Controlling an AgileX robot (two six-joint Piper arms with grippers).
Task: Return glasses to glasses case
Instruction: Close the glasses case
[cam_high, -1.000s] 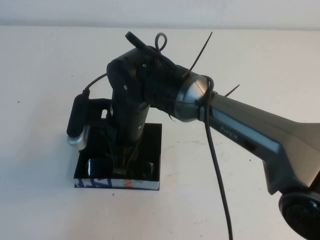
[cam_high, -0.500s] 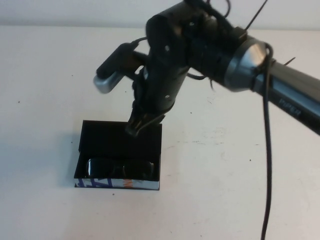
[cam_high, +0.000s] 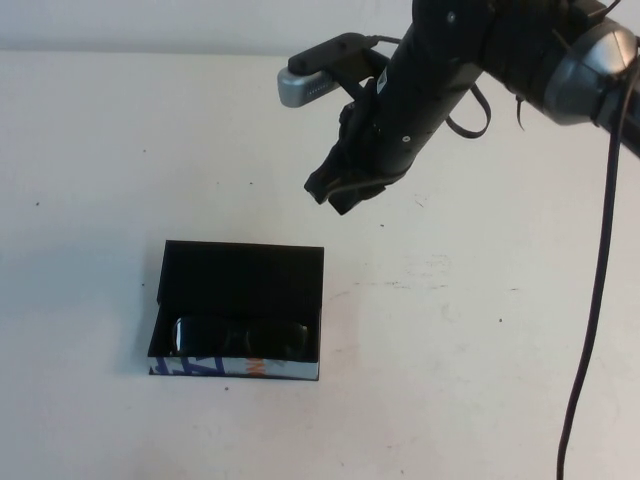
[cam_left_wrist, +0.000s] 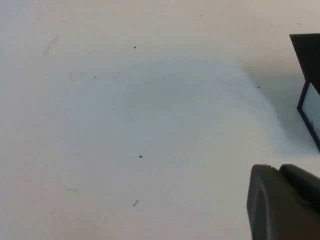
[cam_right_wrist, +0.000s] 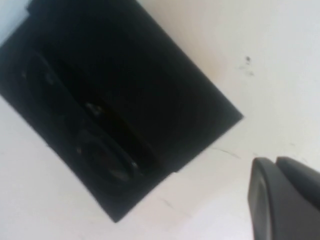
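Note:
The glasses case (cam_high: 245, 268) lies open on the white table, its blue, white and orange edge facing me. The black glasses (cam_high: 240, 338) lie folded inside it, along the front edge. My right gripper (cam_high: 336, 192) hangs in the air above and to the far right of the case, shut and empty. In the right wrist view the case (cam_right_wrist: 160, 85) and the glasses (cam_right_wrist: 102, 152) lie well below the gripper (cam_right_wrist: 275, 162). My left gripper (cam_left_wrist: 280, 169) is shut and empty over bare table. A corner of the case (cam_left_wrist: 307, 60) shows in its view. The left arm does not show in the high view.
The right arm (cam_high: 520, 50) with its grey wrist camera (cam_high: 310, 85) reaches in from the upper right, and a black cable (cam_high: 600, 260) hangs down on the right. The white table (cam_high: 480, 330) stretches around the case.
My right gripper has risen out of the case and moved up and to the far right. The glasses stay in the case. The case has not moved.

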